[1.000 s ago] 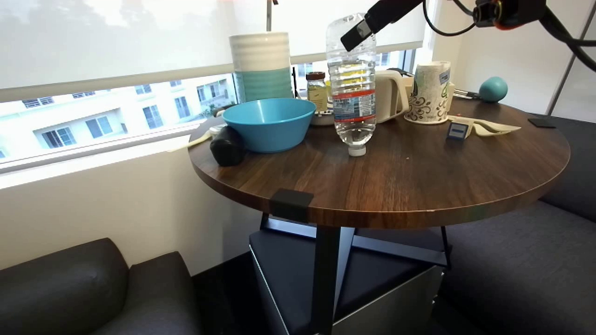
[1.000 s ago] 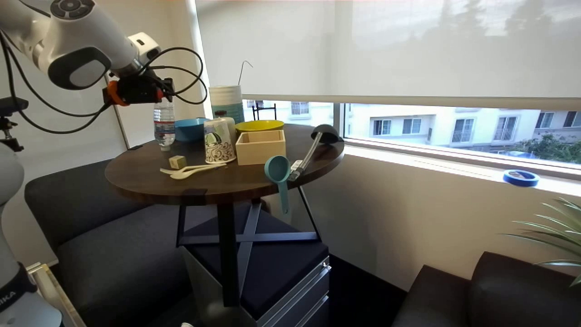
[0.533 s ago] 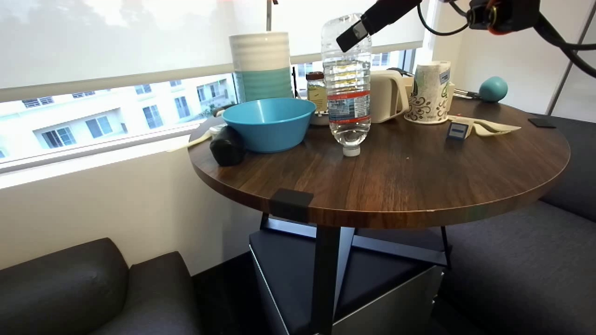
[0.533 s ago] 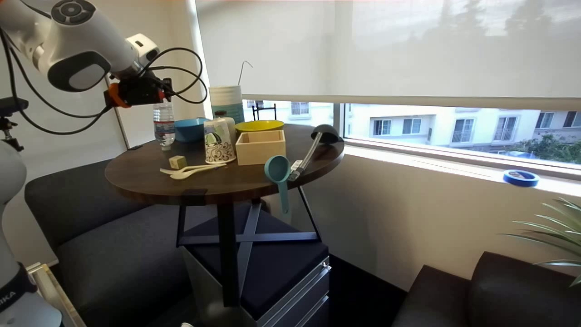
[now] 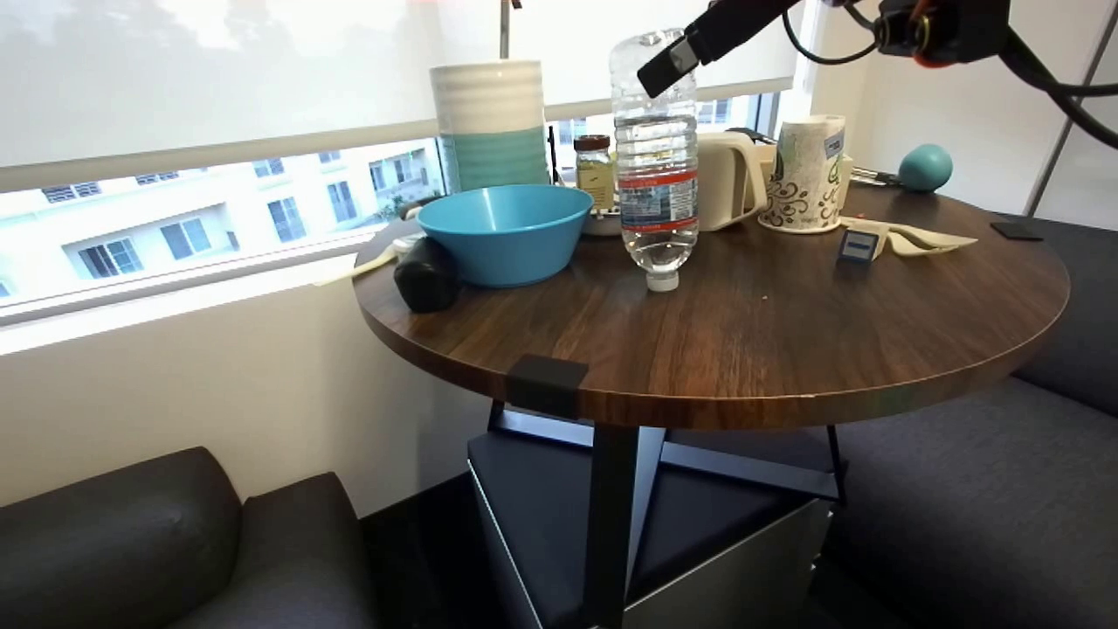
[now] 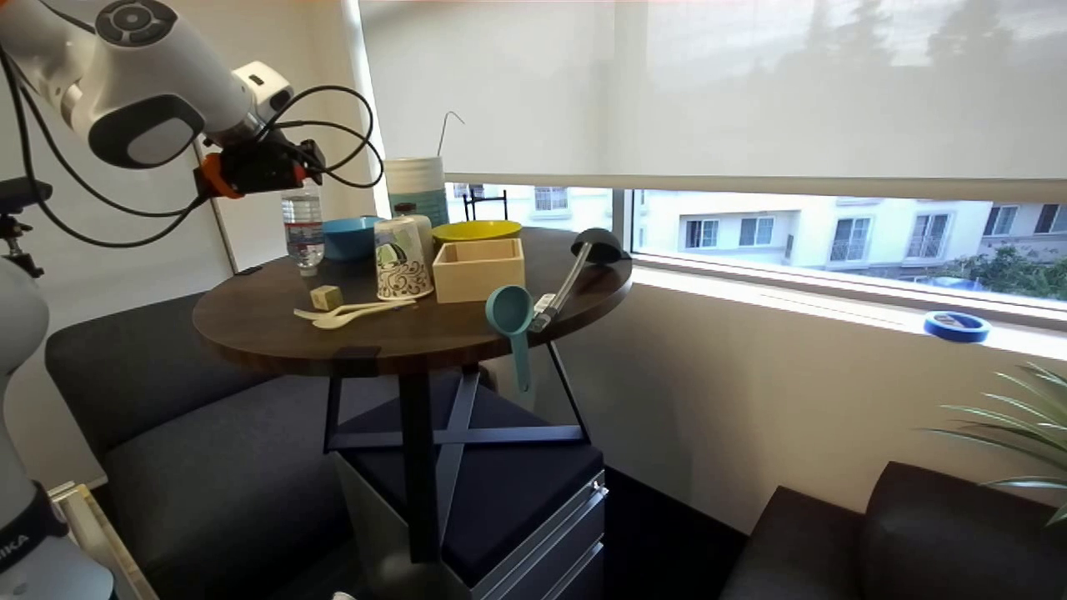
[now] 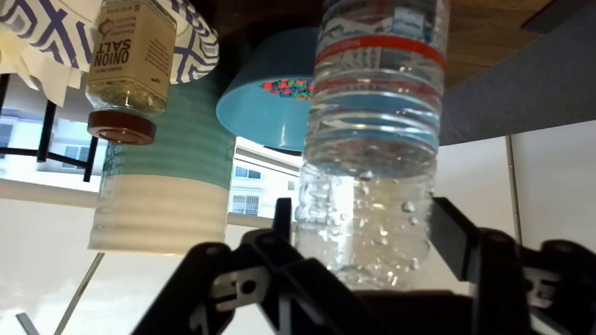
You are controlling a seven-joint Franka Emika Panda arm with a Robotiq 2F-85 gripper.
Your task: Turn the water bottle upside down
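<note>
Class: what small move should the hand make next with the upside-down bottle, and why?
I'd probably ease the bottle down slightly, if there is any gap left, to be sure its cap meets the table. It is already cap-down, with the fingers of the hand on either side of its upper end, but whether the cap touches is hard to tell, and so narrow a base may tip if released.

Wrist view: spice jar (image 7: 132, 60), lettering inverted. Big dark capitals on its paper label (image 7: 135, 37) read "ONION SALT"; finer lines beside too small for certainty. Exterior view: robot base (image 6: 50, 567), dark band (image 6: 37, 523) with white capitals, word cut by frame edge, "KA" legible at its end. Water bottle (image 5: 657, 157): label band (image 5: 659, 203) printed, wording blurred. Small block (image 5: 859, 245): face marked, unreadable.
</note>
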